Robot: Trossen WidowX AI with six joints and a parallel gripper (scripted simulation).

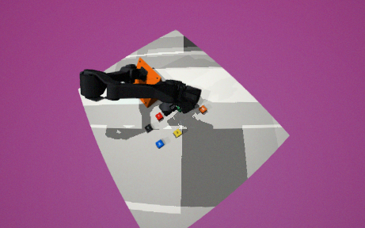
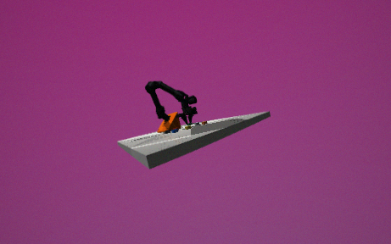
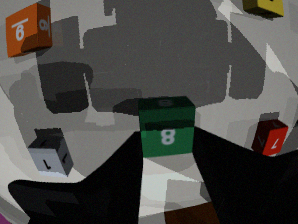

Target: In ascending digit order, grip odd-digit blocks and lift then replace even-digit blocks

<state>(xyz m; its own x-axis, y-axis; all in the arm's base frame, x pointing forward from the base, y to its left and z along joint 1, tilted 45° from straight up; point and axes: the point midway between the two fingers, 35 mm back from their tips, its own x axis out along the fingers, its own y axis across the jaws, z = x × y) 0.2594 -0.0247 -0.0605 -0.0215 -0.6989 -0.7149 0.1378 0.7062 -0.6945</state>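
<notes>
My gripper is shut on the green block, which shows an 8. The block seems to be held slightly above the table. An orange block shows a digit with a bar over it, apparently an upside-down 9. A pale grey block and a red block show strokes like 1 or 7. A yellow block, a blue block and a black block have digits I cannot read.
The pale grey block stands left of the fingers in the wrist view, and the red one right. The arm's orange base plate is behind the gripper. Patches of shadow cross the table.
</notes>
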